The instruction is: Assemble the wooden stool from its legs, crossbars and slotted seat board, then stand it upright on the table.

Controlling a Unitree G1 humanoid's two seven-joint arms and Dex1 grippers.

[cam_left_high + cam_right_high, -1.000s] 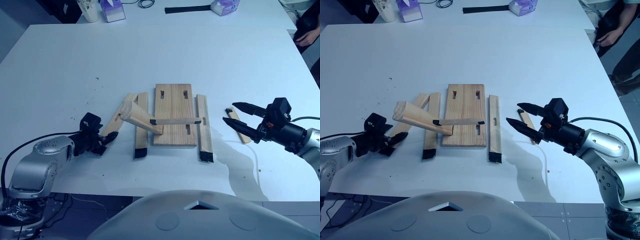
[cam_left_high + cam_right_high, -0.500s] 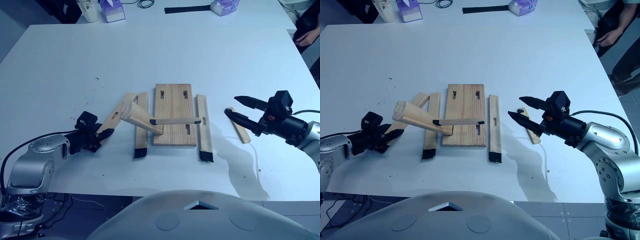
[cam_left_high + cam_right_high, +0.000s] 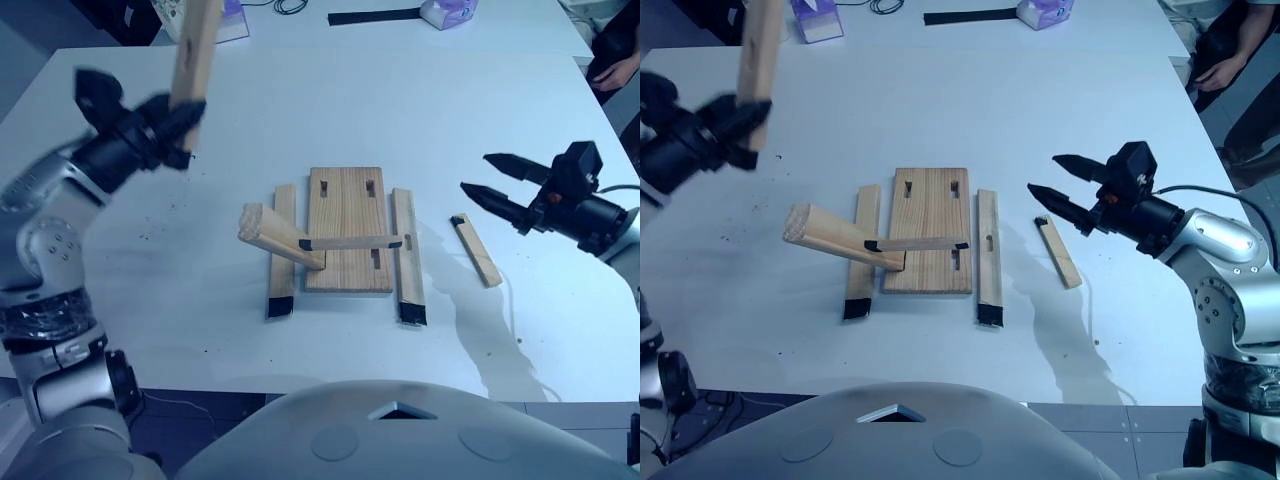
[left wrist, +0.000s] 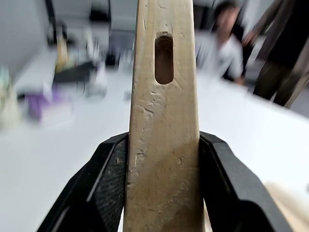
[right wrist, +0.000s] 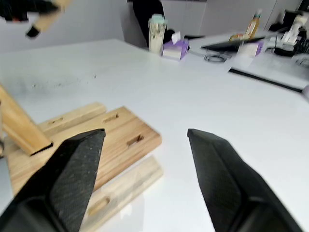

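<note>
The slotted seat board (image 3: 347,228) lies flat mid-table. One leg (image 3: 283,250) rests along its left side and another leg (image 3: 407,255) along its right. A third leg (image 3: 278,237) stands up from the board's front left slot, with a thin crossbar (image 3: 355,242) stuck in it and reaching across the board. A short crossbar (image 3: 477,250) lies further right. My left gripper (image 4: 164,179) is raised high at the far left, shut on a slotted leg (image 3: 195,50) held upright. My right gripper (image 3: 475,173) hovers open above the short crossbar's far end.
Along the table's far edge stand a purple tissue box (image 3: 818,20), another tissue box (image 3: 447,12) and a black strip (image 3: 375,18). Bare white tabletop (image 3: 420,110) stretches behind the parts and to both sides.
My left arm has swung up from the table's front left, lifting the leg that lay beside the left leg. My right gripper has drawn back and up, away from the short crossbar.
</note>
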